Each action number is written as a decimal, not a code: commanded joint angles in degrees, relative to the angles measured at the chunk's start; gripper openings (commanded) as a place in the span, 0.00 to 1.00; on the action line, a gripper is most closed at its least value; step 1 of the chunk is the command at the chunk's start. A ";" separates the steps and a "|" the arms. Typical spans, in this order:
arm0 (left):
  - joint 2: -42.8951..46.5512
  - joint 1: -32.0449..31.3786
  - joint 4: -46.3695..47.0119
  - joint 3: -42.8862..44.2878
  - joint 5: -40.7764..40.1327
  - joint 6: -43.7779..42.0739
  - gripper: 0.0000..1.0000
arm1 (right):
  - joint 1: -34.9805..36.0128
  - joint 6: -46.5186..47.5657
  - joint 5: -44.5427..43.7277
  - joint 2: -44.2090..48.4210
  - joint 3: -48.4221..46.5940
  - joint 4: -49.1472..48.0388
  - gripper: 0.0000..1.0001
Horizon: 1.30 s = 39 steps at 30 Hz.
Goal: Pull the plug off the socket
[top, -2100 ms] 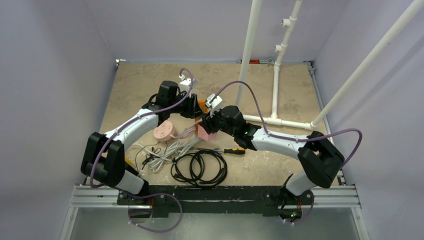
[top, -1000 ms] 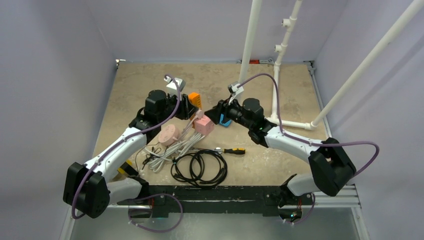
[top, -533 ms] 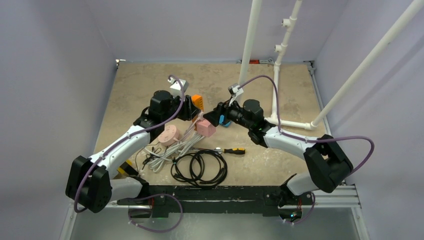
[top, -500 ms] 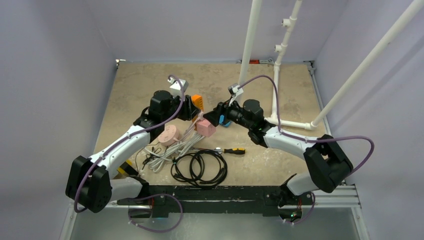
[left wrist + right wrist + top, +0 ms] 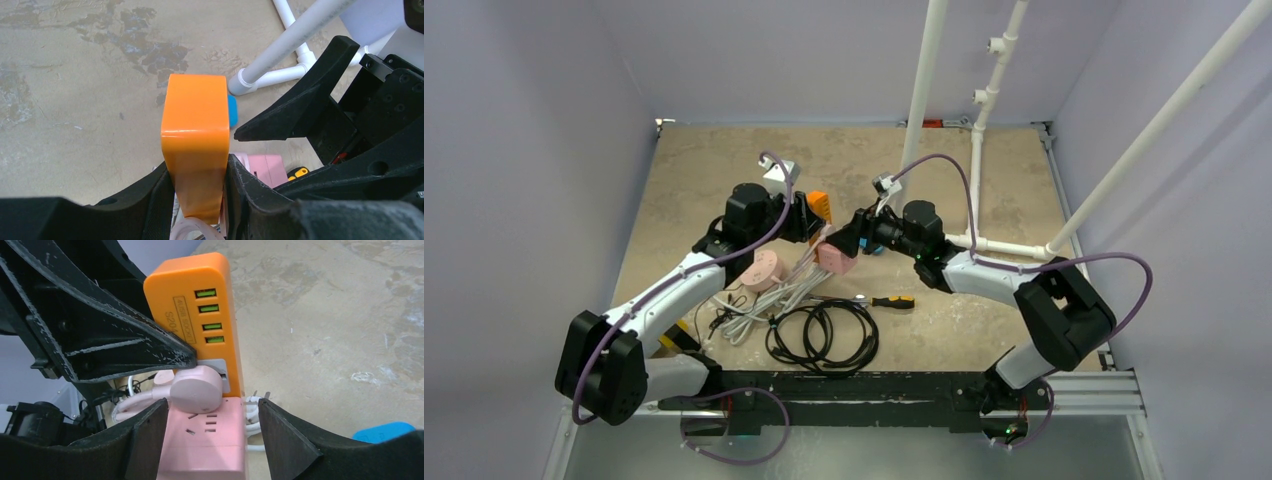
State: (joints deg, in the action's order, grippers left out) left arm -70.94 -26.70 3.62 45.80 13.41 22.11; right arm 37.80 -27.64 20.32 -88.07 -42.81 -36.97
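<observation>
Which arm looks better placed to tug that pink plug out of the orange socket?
Right. The left gripper is clamped on the orange socket, likely steadying it, while the right gripper is open with the pink plug just ahead of its fingers.

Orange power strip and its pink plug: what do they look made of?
The orange power strip looks like hard moulded plastic, smooth and glossy: light glints along its edges. The pink plug, probably plastic too, is satin: soft highlight on its rounded body.

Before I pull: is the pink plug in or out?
In. The pink plug sits flush against the orange socket's outlet face.
</observation>
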 commanded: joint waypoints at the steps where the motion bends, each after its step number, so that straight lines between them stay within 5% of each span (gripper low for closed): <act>1: 0.57 -0.63 7.94 0.65 0.76 2.94 0.00 | -0.12 -3.32 4.76 -0.72 -1.31 -5.44 0.69; 11: 0.34 -0.81 7.89 0.70 0.55 2.89 0.00 | -0.16 -6.20 5.14 -1.46 -1.17 -7.34 0.70; 39: 0.09 -2.09 8.27 0.45 0.18 2.68 0.00 | -0.11 -13.21 1.39 -3.32 -0.92 -9.03 0.54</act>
State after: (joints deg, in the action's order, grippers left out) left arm -71.53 -28.16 3.88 45.28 12.43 22.13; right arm 37.80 -38.70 22.00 -90.80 -42.83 -42.28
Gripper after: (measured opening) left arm 0.342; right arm 0.547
